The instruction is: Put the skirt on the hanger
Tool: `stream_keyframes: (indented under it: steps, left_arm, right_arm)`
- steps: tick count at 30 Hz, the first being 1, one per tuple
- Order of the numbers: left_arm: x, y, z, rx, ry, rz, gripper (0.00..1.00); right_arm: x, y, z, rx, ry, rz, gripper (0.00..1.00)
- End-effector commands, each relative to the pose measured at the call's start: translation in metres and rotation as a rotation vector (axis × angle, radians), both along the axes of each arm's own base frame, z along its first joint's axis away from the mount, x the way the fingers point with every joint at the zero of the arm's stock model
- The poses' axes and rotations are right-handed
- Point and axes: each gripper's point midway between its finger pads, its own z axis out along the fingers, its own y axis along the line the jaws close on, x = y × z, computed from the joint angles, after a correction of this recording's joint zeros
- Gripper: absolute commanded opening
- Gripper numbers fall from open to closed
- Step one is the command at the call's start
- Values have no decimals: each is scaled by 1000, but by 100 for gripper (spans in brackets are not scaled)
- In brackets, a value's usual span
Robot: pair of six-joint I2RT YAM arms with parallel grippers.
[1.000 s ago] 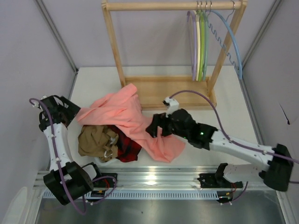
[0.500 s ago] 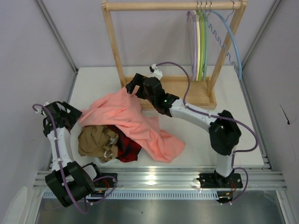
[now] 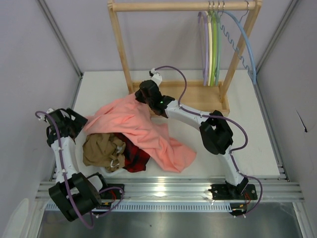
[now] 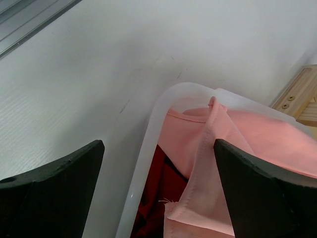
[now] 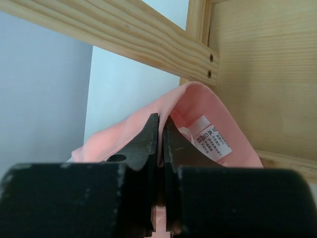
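The salmon-pink skirt lies crumpled over a pile of clothes at the table's middle left. Its far tip reaches the wooden rack's base. My right gripper is shut on that tip. In the right wrist view the closed gripper pinches the skirt's edge, beside a white care label. My left gripper stands open at the skirt's left end. Seen from the left wrist, the gripper hovers over a skirt fold. The lilac hanger hangs on the rack's rod.
A tan-brown garment and a red-and-black plaid one lie under the skirt, in a translucent bin. The wooden rack stands at the back, with cream, green and light blue hangers beside the lilac one.
My right arm swung from the skirt's near side to its far tip by the rack base and shut on the cloth there. The left gripper barely moved.
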Motion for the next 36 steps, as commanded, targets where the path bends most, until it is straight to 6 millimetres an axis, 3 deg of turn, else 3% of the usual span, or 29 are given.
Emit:
stream_keyframes:
  steps: [1, 3, 4, 5, 6, 7, 10, 11, 13, 14, 17, 18, 20, 21, 25, 29, 30, 31, 36]
  left_arm:
    - [4, 5, 8, 25, -29, -8, 100]
    - [4, 6, 8, 25, -22, -4, 99]
    - [3, 6, 7, 26, -20, -5, 100]
    - [4, 6, 8, 27, -23, -7, 100]
    - [4, 6, 10, 32, -26, -7, 99]
    - [4, 6, 11, 34, -31, -8, 100]
    - [3, 6, 12, 42, -41, -10, 100]
    - [3, 5, 12, 42, -43, -14, 99]
    - [5, 4, 14, 41, -50, -25, 100]
    - [5, 3, 15, 40, -54, -29, 99]
    - [6, 7, 18, 56, -57, -21, 99]
    - [6, 8, 20, 62, -59, -18, 99]
    - [6, 9, 22, 68, -62, -13, 99]
    - [6, 9, 23, 68, -68, -11, 100]
    - [15, 4, 30, 59, -114, -45, 100]
    - [25, 7, 34, 68, -118, -80, 100]
    - [24, 9, 31, 72, -95, -73, 100]
    - [25, 10, 28, 71, -81, -78, 100]
    - [40, 4, 20, 60, -48, -161, 99]
  right_arm:
    - [-4, -14, 65, 47, -103, -56, 0]
    - [-18, -20, 66, -8, -128, -50, 0]
    - [-23, -25, 102, 37, -203, -65, 0]
    - [-34, -27, 100, -3, -226, -48, 0]
    - [-42, -28, 113, 4, -258, -37, 0]
    - [-51, -34, 148, 53, -316, -31, 0]
    - [-73, -40, 195, 58, -419, 9, 0]
    - [-84, -50, 224, 85, -463, 14, 0]
    - [-97, -61, 253, 97, -527, 21, 0]
    - [-108, -76, 279, 129, -571, 19, 0]
    - [-125, -94, 304, 142, -617, 32, 0]
    - [-137, -113, 325, 176, -646, 14, 0]
    - [-148, -130, 332, 184, -672, 3, 0]
    - [-162, -152, 354, 223, -711, -14, 0]
    - [-181, -202, 369, 173, -739, -80, 0]
    - [-198, -252, 370, 129, -732, -157, 0]
    - [-199, -263, 361, 100, -717, -186, 0]
    - [-210, -283, 363, 102, -720, -198, 0]
    - [-231, -316, 330, 20, -627, -175, 0]
